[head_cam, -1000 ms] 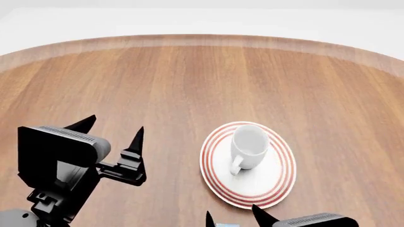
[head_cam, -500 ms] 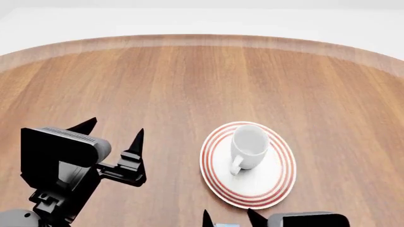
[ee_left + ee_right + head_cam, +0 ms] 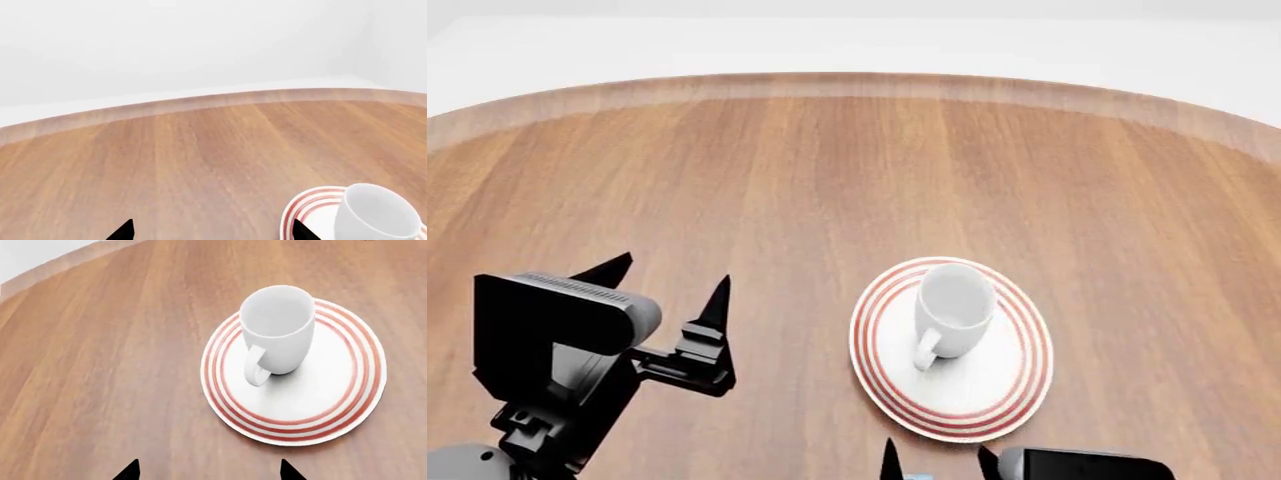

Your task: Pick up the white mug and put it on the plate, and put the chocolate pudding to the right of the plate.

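The white mug (image 3: 953,311) stands upright on the plate (image 3: 1014,375), on the plate's far half, handle pointing toward the robot. Plate and mug sit on the wooden table (image 3: 827,170).

Position relative to the grippers, head view:
- Left gripper (image 3: 665,290): the mug lies at its 3 o'clock, well apart. The fingers are spread wide and hold nothing; they hang over bare wood.
- Right gripper (image 3: 938,462): the mug lies at its 12 o'clock, beyond the plate's near rim. Only two dark fingertips show at the lower frame edge. A sliver of light blue shows between them, too small to identify. This gripper is not clamped on anything.

In the right wrist view the fingertips (image 3: 130,471) frame the near side of the plate, with a strip of wood between them and its rim. In the left wrist view the mug and plate appear just past one fingertip (image 3: 303,231).

Clearance: the table's curved far edge runs at 12 o'clock, well apart from the plate. Bare wood extends from the plate toward 9, 12 and 3 o'clock.

Appearance: the mug is plain glossy white, slightly tapered, with a loop handle. The plate is round and white with concentric red rings at its rim, wider than the mug.
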Motion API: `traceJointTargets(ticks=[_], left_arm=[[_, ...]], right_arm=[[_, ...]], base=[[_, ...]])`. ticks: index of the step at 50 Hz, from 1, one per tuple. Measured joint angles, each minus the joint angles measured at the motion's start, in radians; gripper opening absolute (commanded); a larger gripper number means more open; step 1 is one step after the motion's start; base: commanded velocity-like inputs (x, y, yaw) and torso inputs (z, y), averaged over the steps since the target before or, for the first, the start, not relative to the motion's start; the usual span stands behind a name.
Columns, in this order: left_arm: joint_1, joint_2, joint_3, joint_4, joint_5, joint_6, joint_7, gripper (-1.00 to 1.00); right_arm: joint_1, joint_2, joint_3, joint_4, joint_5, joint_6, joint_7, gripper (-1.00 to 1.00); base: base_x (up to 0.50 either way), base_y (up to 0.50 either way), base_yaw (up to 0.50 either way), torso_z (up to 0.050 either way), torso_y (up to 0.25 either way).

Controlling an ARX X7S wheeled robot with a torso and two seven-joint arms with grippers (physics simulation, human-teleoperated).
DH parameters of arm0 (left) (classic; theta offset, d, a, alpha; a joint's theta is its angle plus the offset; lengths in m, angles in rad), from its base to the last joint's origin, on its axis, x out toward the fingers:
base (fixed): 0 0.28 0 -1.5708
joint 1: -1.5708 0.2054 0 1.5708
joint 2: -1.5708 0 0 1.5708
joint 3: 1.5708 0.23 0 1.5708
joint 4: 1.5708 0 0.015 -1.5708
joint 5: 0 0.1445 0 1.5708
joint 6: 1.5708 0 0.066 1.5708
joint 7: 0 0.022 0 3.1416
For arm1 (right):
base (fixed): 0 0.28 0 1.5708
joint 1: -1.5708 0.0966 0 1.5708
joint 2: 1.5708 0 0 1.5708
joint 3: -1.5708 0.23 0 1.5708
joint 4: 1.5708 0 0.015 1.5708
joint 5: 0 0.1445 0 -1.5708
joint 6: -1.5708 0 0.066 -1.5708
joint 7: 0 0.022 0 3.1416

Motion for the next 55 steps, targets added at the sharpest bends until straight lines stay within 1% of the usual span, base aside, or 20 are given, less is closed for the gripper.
traceJointTargets(ticks=[8,17,34,55], left_arm=[[0.004,0.000,-0.001,-0.004,0.000,0.004,0.002,1.00],[0.010,0.001,-0.001,-0.009,0.000,0.009,0.005,1.00],[0.023,0.006,0.000,-0.018,0.003,0.018,0.009,1.00],[0.043,0.011,0.003,-0.035,0.007,0.036,0.021,1.00]], right_arm=[[-0.126,-0.051,0.204,-0.013,0.060,0.201,0.000,1.00],[-0.211,-0.092,0.316,-0.014,0.097,0.333,0.000,1.00],[-0.288,-0.118,0.377,0.000,0.116,0.413,-0.021,1.00],[-0.325,-0.135,0.386,0.076,0.135,0.415,-0.088,1.00]], base=[[0.00,0.00,0.00,0.000,0.000],[0.00,0.00,0.00,0.000,0.000],[0.00,0.00,0.00,0.000,0.000],[0.00,0.00,0.00,0.000,0.000]])
